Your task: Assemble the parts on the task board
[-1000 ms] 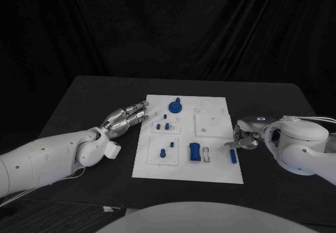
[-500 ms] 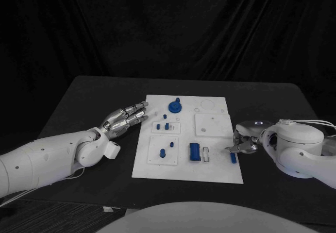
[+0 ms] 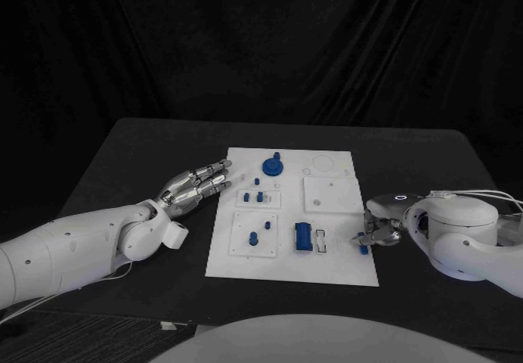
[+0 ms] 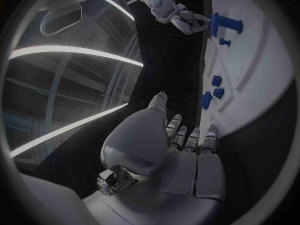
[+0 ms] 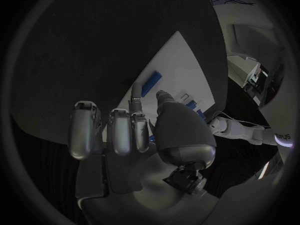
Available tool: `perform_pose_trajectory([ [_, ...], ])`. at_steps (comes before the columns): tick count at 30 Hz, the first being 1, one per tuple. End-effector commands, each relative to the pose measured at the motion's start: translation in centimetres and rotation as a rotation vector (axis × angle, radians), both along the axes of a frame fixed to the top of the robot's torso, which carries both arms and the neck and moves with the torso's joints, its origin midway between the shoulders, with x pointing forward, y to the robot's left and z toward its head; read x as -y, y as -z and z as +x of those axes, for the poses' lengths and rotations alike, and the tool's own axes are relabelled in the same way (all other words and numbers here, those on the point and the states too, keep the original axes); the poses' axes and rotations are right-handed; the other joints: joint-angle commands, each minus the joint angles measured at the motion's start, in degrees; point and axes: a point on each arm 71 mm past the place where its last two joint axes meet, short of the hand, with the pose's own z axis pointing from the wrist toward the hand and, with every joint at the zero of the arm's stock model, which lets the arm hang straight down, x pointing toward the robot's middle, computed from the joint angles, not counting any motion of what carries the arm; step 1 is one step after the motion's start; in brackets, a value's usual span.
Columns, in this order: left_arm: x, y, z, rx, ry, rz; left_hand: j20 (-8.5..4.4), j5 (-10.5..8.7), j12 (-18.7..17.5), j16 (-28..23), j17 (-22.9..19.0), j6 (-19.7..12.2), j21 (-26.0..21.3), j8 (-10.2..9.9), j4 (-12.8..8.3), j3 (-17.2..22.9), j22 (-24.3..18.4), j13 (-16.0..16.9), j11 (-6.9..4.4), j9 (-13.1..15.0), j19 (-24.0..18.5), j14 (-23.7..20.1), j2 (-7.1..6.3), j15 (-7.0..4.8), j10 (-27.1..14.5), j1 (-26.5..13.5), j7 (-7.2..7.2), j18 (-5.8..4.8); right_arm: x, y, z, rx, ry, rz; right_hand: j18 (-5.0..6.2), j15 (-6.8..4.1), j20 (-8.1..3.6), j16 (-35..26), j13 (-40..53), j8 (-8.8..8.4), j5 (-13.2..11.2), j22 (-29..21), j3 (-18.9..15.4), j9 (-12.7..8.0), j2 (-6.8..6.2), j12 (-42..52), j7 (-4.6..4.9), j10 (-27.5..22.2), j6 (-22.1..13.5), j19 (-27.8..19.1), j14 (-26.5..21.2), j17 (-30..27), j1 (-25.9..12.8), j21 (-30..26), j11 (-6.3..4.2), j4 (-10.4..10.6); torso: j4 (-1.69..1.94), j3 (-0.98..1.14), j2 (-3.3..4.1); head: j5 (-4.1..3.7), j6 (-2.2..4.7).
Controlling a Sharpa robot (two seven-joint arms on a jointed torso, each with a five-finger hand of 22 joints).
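Observation:
The white task board (image 3: 338,265) lies mid-table. On it are a round blue knob (image 3: 273,165), small blue pegs (image 3: 254,197), a blue block (image 3: 304,237) beside a pale block (image 3: 323,240), and a blue bar (image 3: 363,248) near its right edge. My right hand (image 3: 377,235) sits at the board's right edge with its fingertips above the bar's far end; it does not grip the bar. The left wrist view shows this right hand (image 4: 178,16) beside a blue part (image 4: 215,22). My left hand (image 3: 197,185) hovers left of the board, flat and holding nothing.
The black table (image 3: 142,151) surrounds the board, with bare room behind it and on both sides. Two more pegs (image 3: 259,231) stand in a recessed plate at the board's near left. A square plate (image 3: 330,195) lies at the upper right.
My right hand has slid nearer along the board's right edge, from just beyond the blue bar to above its far end. The bar and my left hand have not moved.

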Motion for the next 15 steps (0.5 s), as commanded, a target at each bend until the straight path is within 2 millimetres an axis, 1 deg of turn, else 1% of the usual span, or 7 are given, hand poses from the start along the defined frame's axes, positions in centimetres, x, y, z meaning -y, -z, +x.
perform_pose_trajectory([
  [1,0.19,0.05,-0.13,-0.001,0.008,-0.02,0.51,0.34,0.17,0.24,0.07,0.04,0.36,0.24,-0.23,0.28,0.08,-0.03,0.44,0.03,0.08,0.14,0.42,0.33,-0.06,0.04,0.49,1.05,0.07,0.28,-0.15,-0.012,0.004,-0.032,0.11,0.13,0.26,-0.33,15.06,-1.01,2.28,11.41,0.71,-0.62,-0.15,0.2,0.02,5.99,0.47,2.09,3.9,2.82,1.64,-0.34,0.54,-0.42,0.0,-0.02,-0.01,-0.02,0.0],
  [6,0.23,0.22,-0.25,-0.005,0.01,-0.021,0.52,0.56,0.16,0.23,0.07,-0.06,0.35,0.22,-0.4,0.43,0.04,-0.04,0.46,0.01,0.08,0.14,0.5,0.33,-0.08,0.2,0.51,1.05,-0.18,0.44,-0.14,-0.013,0.01,-0.01,0.17,0.09,0.26,-0.41,15.06,-1.94,5.99,11.35,2.33,-1.29,-0.34,0.2,-0.05,5.99,0.72,2.01,3.85,2.51,4.69,-0.55,0.47,-2.31,0.0,-0.01,-0.03,0.0,0.0],
  [9,0.26,0.29,-0.3,-0.007,0.011,-0.022,0.53,0.79,0.14,0.22,0.07,-0.08,0.35,0.21,-0.58,0.57,0.02,-0.05,0.48,0.01,0.08,0.13,0.57,0.33,-0.11,0.33,0.53,1.04,-0.32,0.51,-0.09,-0.013,0.014,0.002,0.23,-0.05,0.17,-0.56,15.06,-2.61,9.87,11.26,4.61,-1.69,-0.6,0.2,-0.22,5.99,0.48,1.88,3.76,2.12,8.72,-0.84,0.33,-5.21,-0.01,-0.01,-0.02,0.11,0.0],
  [10,0.27,0.31,-0.32,-0.008,0.012,-0.023,0.53,0.95,0.15,0.22,0.07,-0.08,0.35,0.22,-0.7,0.67,0.02,-0.05,0.49,0.01,0.09,0.13,0.62,0.32,-0.11,0.42,0.54,1.04,-0.36,0.54,-0.06,-0.013,0.016,0.007,0.3,-0.06,0.13,-0.75,15.06,-2.93,11.05,11.15,5.98,-1.84,-0.89,0.2,-0.21,5.99,0.37,1.75,3.68,1.71,10.75,-1.19,0.32,-6.98,0.0,-0.01,-0.01,0.1,0.0],
  [12,0.28,0.34,-0.34,-0.009,0.012,-0.023,0.53,1.13,0.15,0.22,0.07,-0.08,0.35,0.22,-0.81,0.75,0.01,-0.04,0.49,0.01,0.09,0.13,0.65,0.33,-0.11,0.48,0.54,1.04,-0.4,0.58,-0.02,-0.014,0.021,0.016,0.38,-0.03,0.13,-0.89,15.06,-3.19,11.77,11.04,7.34,-1.91,-1.12,0.2,-0.14,5.99,0.18,1.62,3.6,1.39,12.44,-1.57,0.38,-8.67,0.01,-0.02,-0.02,0.07,0.0],
  [13,0.28,0.35,-0.34,-0.009,0.012,-0.023,0.53,1.13,0.15,0.22,0.07,-0.08,0.35,0.22,-0.81,0.75,0.01,-0.04,0.49,0.01,0.09,0.13,0.65,0.33,-0.11,0.48,0.54,1.04,-0.41,0.59,-0.01,-0.015,0.025,0.022,0.41,-0.02,0.14,-0.99,15.06,-3.29,11.37,11.0,8.09,-1.92,-1.24,0.2,-0.08,5.99,0.08,1.56,3.56,1.2,13.23,-1.72,0.42,-9.52,0.02,-0.01,-0.02,0.07,0.0],
  [15,0.27,0.37,-0.36,-0.009,0.012,-0.023,0.53,1.39,0.15,0.22,0.07,-0.1,0.35,0.22,-0.96,0.87,0.01,-0.05,0.5,0.01,0.1,0.13,0.7,0.32,-0.12,0.57,0.55,1.04,-0.45,0.62,0.01,-0.019,0.033,0.036,0.47,0.09,0.17,-1.12,15.06,-3.58,5.04,10.9,12.48,-1.92,-1.54,0.2,0.14,5.99,-0.1,1.44,3.51,0.9,15.1,-2.08,0.63,-12.21,0.01,-0.01,-0.01,0.12,0.0],
])
